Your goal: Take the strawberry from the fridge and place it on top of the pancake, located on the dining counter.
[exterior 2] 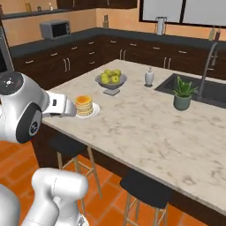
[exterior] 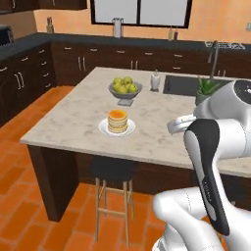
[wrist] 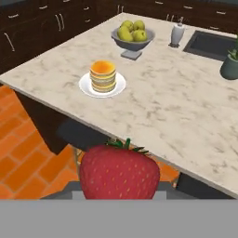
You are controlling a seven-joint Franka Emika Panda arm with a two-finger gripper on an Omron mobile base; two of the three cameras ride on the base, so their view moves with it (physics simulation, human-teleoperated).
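A red strawberry [wrist: 119, 172] with green leaves sits close at the bottom of the hand view. My gripper [exterior 2: 69, 108] is shut on it, and the berry hides the fingertips. The gripper hangs off the near edge of the dining counter [exterior: 73, 122], a beige marbled island. In the right base view it is just left of the pancake [exterior 2: 84, 105]. The pancake [exterior: 117, 121] is a golden stack with orange syrup on a small white plate [wrist: 83, 86], near the counter's front edge. The pancake [wrist: 103, 76] lies ahead of the berry and a little to the left. The fridge is out of view.
A grey bowl of yellow-green apples [exterior: 125, 88] stands behind the pancake. Further right are a white soap bottle [exterior: 155, 80], a sink [exterior 2: 194, 90] with a tall tap, and a potted plant [exterior 2: 182, 95]. Black-seated stools [exterior: 113, 171] stand under the counter's near edge.
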